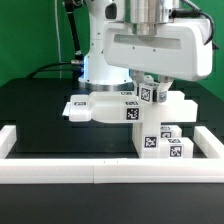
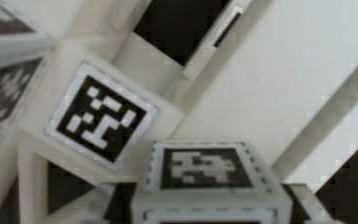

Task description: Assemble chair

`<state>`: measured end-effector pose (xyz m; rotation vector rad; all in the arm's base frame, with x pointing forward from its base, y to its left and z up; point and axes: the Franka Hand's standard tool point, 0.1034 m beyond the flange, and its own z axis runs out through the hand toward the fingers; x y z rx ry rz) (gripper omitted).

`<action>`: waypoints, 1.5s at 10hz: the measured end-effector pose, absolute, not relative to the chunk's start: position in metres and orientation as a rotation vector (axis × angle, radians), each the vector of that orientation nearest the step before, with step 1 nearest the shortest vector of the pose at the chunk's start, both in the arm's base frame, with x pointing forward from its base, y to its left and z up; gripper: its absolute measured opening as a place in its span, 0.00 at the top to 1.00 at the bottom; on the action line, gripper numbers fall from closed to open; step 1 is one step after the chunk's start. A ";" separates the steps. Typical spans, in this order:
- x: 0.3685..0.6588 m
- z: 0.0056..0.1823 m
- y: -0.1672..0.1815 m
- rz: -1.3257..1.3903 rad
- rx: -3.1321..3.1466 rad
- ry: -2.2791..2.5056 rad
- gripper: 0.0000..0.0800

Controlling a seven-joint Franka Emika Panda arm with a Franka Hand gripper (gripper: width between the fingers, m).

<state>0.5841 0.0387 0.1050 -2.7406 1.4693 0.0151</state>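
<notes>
The chair's white pieces lie at the middle of the black table. A flat slab (image 1: 92, 106) lies towards the exterior view's left, with a tagged block (image 1: 130, 111) against it. My gripper (image 1: 150, 98) reaches down from above and is shut on another tagged white block (image 1: 147, 94). In the wrist view this block (image 2: 202, 168) sits between my fingers (image 2: 123, 205), tag facing the camera, and my gripper (image 2: 213, 207) holds it on both sides. A larger tagged piece (image 2: 96, 110) stands tilted beside it. Two small tagged cubes (image 1: 165, 145) sit at the front, on the exterior view's right.
Long white border rails (image 1: 100, 172) frame the black table at the front and on both sides. The robot's white base (image 1: 100, 60) stands behind the pieces. A green backdrop closes the far side.
</notes>
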 end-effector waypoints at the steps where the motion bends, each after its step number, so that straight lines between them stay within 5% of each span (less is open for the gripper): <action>1: 0.584 0.105 0.040 0.015 -2.695 1.551 0.66; 8: 0.585 0.104 0.044 0.019 -1.998 2.381 0.66; 15: 0.585 0.104 0.051 0.047 -1.583 2.663 0.66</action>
